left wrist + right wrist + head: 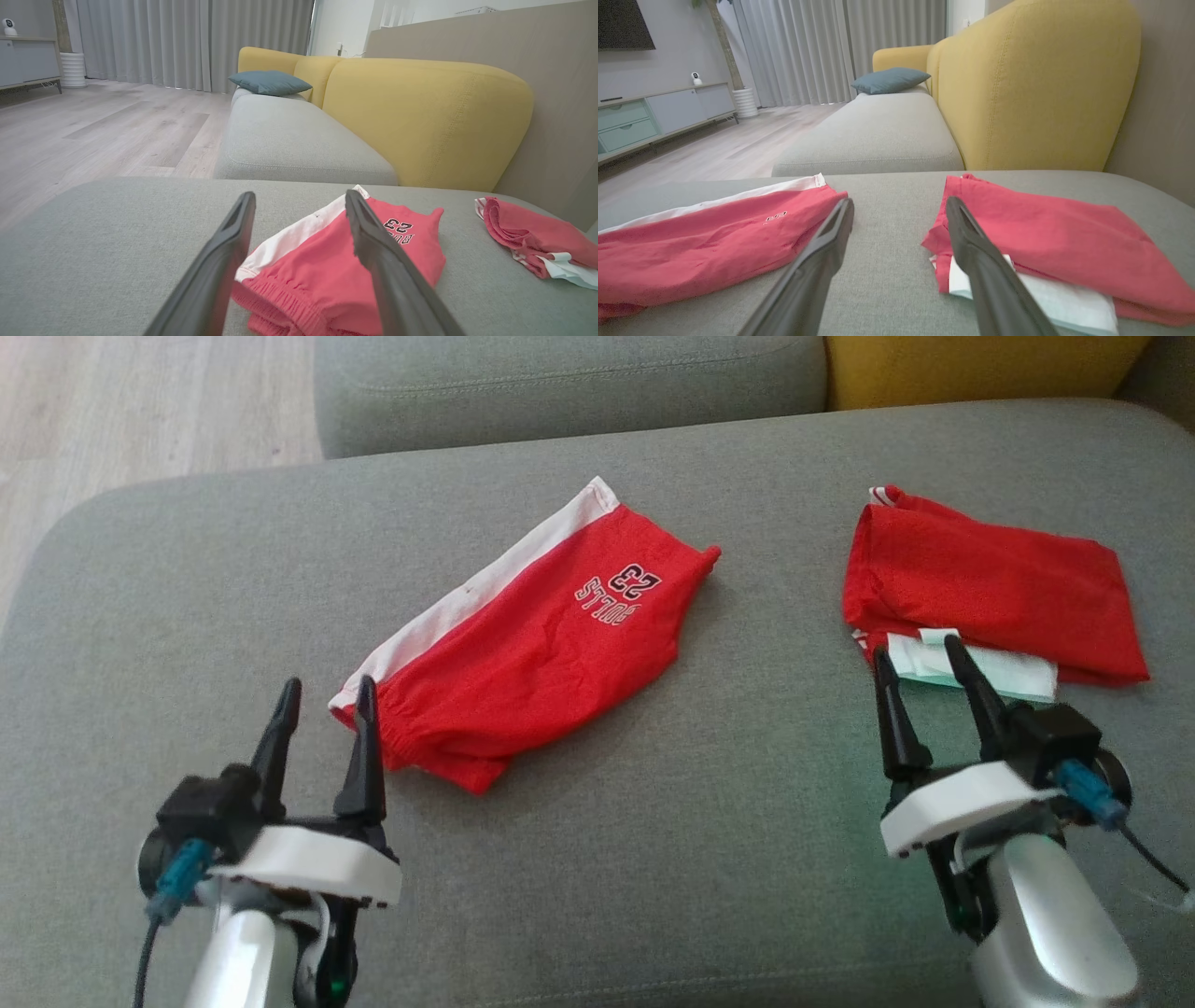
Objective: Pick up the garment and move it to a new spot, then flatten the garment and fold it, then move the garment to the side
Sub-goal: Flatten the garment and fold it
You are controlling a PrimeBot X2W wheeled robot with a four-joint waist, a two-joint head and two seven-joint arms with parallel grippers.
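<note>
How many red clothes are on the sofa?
2. The red shorts printed 23 lie in the middle of the grey cushion; the folded red garment lies to their right, a pale cloth poking out beneath it. None seems hidden.

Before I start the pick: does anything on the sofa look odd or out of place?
The red Bulls shorts lie diagonally on the grey seat cushion, waistband bunched beside the left claw. A pale cloth pokes out under the near edge of the folded red garment. Nothing looks spilled or torn.
</note>
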